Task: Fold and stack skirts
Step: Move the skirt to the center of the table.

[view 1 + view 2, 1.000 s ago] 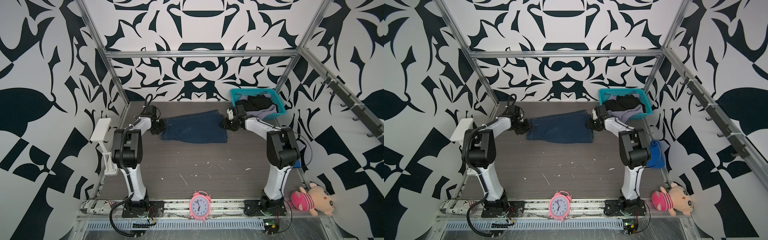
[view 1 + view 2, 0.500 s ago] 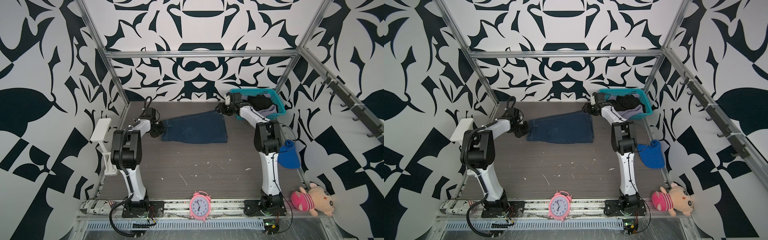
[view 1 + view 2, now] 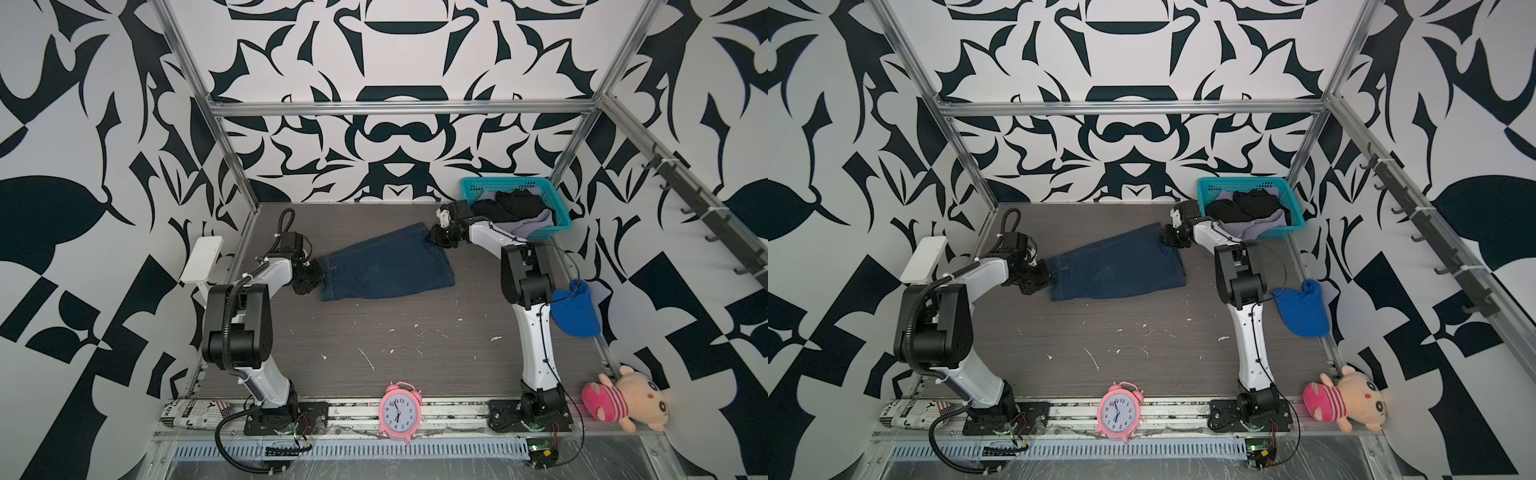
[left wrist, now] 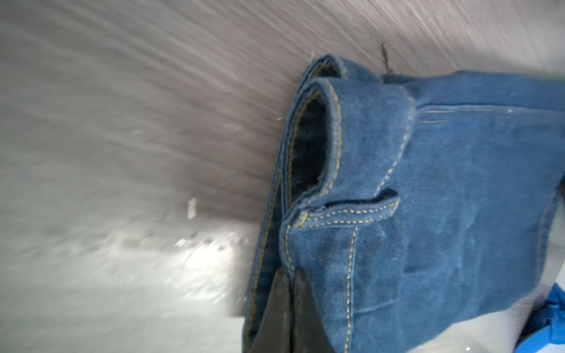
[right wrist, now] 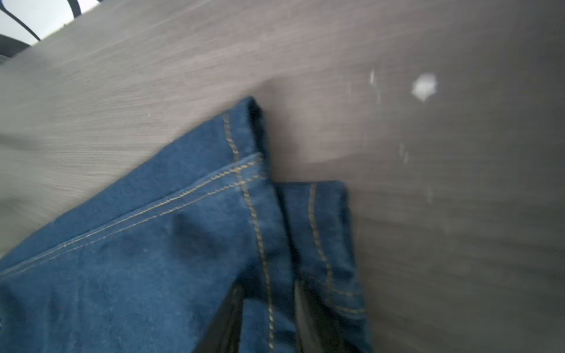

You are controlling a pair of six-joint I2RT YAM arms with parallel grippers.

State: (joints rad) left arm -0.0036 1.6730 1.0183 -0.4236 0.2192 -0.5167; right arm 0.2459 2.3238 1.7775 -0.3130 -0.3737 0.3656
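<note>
Lying flat on the counter in both top views, the denim skirt has a hand at each end. Left wrist: left hand pinches the waistband. Right wrist: hem sits between the right hand's fingers; grip cannot be told.

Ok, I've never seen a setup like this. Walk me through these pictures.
Two robot arms stand on a grey table. Both top views look down on everything; the close-ups come from cameras on the arms' wrists. A denim skirt lies between the arms. The left hand is pinched shut on its waistband; the right hand straddles its hem corner, grip unclear. A teal basket holds a black skirt and a lavender skirt. A pink clock, blue cloth and plush toy sit at the edges.
</note>
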